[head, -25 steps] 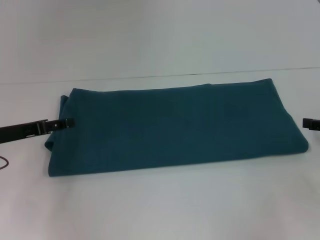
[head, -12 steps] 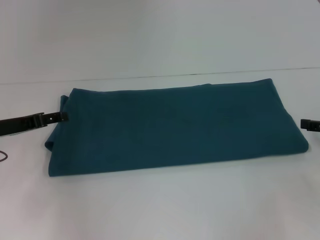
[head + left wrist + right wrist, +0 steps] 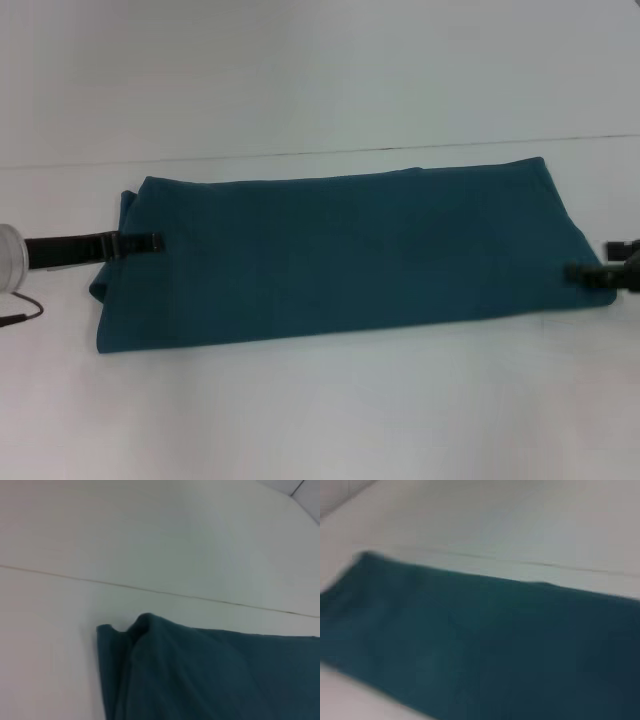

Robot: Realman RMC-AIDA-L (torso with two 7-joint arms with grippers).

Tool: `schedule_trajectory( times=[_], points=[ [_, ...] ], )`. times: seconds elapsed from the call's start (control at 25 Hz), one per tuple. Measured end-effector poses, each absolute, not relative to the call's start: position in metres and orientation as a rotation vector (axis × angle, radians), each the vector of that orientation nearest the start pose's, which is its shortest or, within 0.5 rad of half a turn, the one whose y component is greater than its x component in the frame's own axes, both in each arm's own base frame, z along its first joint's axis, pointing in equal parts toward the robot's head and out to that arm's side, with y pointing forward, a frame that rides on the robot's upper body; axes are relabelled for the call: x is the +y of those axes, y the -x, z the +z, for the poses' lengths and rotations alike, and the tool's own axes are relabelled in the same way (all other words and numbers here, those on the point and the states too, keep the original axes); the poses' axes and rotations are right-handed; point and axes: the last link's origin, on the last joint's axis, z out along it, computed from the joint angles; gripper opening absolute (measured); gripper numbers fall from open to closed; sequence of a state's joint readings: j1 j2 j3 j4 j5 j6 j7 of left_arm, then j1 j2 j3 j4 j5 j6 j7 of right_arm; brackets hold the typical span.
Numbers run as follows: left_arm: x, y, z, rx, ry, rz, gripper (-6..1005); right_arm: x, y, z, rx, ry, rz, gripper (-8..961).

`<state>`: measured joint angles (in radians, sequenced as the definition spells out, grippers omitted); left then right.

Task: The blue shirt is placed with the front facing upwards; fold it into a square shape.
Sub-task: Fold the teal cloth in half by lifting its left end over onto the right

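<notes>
The blue shirt point(image 3: 350, 255) lies on the white table as a long, flat, folded band running left to right, with no lettering showing. My left gripper point(image 3: 148, 242) reaches in low from the left, its tip over the shirt's left edge. My right gripper point(image 3: 583, 273) comes in from the right, its tip at the shirt's right front corner. The left wrist view looks down on the rumpled left end of the shirt point(image 3: 215, 675). In the right wrist view, the shirt point(image 3: 470, 645) fills the lower half, blurred.
The white table point(image 3: 320, 410) surrounds the shirt, and a thin seam line point(image 3: 300, 153) runs along its far side. A thin dark cable point(image 3: 20, 315) lies by the left edge, below my left arm.
My left gripper drew back to the left, then came right again over the shirt's left edge. My right gripper has moved left and slightly down to the shirt's right front corner.
</notes>
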<state>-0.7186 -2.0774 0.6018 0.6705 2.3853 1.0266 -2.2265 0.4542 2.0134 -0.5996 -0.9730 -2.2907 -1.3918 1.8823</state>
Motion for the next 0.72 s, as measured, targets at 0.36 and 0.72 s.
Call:
schedule_trajectory(
  times=[0.36, 0.72],
  points=[
    [0.420, 0.278, 0.018, -1.464, 2.065, -0.399, 846, 0.299, -0.308, 0.108, 0.545, 2.493, 0.432, 941],
    [0.420, 0.275, 0.019, -1.547, 2.018, -0.431, 846, 0.254, -0.325, 0.120, 0.362, 2.340, 0.594, 941]
  ],
)
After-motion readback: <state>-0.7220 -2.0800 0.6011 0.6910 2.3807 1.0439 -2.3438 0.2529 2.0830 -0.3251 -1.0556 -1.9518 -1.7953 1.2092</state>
